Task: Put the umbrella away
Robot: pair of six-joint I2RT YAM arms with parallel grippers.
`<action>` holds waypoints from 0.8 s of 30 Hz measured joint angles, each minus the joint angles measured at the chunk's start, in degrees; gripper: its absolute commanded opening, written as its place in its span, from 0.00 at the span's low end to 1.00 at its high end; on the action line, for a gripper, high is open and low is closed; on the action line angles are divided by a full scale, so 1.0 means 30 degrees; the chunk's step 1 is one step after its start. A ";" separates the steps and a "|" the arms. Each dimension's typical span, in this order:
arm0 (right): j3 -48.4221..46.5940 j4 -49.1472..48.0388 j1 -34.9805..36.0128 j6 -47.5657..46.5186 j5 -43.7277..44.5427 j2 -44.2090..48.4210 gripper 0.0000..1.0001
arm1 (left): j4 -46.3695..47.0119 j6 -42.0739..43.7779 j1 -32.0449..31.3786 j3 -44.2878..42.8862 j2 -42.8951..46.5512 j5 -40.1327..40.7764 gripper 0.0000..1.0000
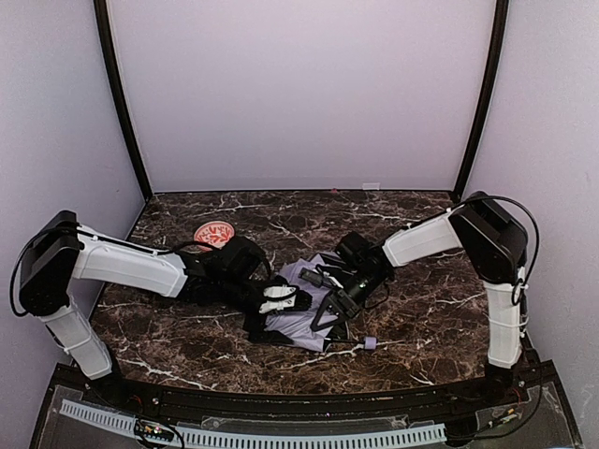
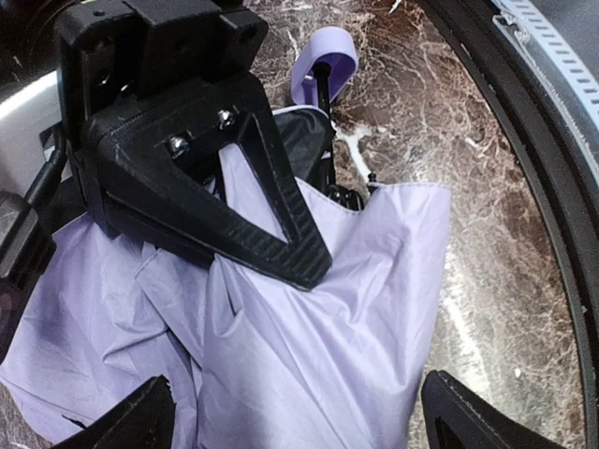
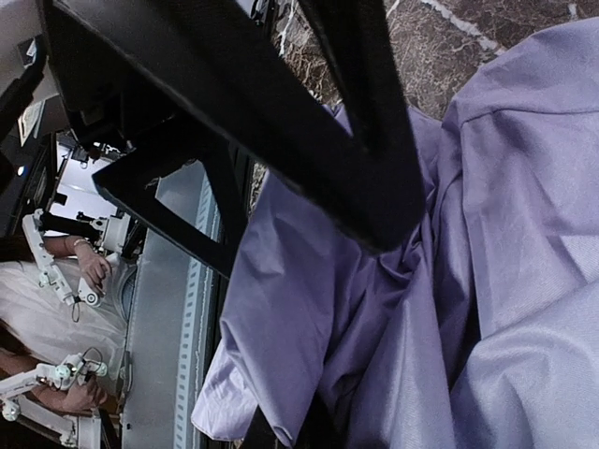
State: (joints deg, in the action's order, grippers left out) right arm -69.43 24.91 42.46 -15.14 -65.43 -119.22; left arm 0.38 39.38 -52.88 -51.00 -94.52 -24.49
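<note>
The umbrella lies collapsed and crumpled at the table's middle, lavender fabric up. Its small lavender handle points to the near right and also shows in the left wrist view. My left gripper is open. Its jaws stand wide apart on either side of the fabric, with the left gripper low over it. My right gripper comes in from the right, its jaws closed to a point on a fold of fabric. The right gripper lies over the cloth, with its fingers in plain sight.
A small red-patterned bowl stands at the back left, behind my left arm. The dark marble table ends at a black raised rim close to the umbrella's near side. Purple walls enclose the back and sides.
</note>
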 measured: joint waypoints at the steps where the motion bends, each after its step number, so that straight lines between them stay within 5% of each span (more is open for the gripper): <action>1: -0.0117 0.0175 -0.0036 -0.0087 -0.0131 -0.0131 0.00 | -0.0080 0.0233 0.0000 -0.0131 -0.0284 0.0073 0.86; 7: -0.0750 0.1144 -0.0189 -0.0401 -0.0627 -0.0656 0.20 | -0.1341 0.0029 0.0000 -0.1887 -0.2186 0.0313 0.46; 14: -0.1457 0.2339 -0.0372 -0.0583 -0.0138 -0.0240 0.46 | -0.4320 -0.0415 0.0495 -0.4124 -0.3672 -0.1348 0.29; 24: 0.0423 0.0554 -0.2688 0.1333 0.3716 0.4860 0.47 | -0.8888 -0.2535 0.3009 -0.7555 -0.6273 -0.7111 0.00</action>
State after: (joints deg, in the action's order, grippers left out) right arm -68.16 26.57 34.39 -11.14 -54.28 -104.64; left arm -26.28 31.77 -43.86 -73.67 -113.34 -45.82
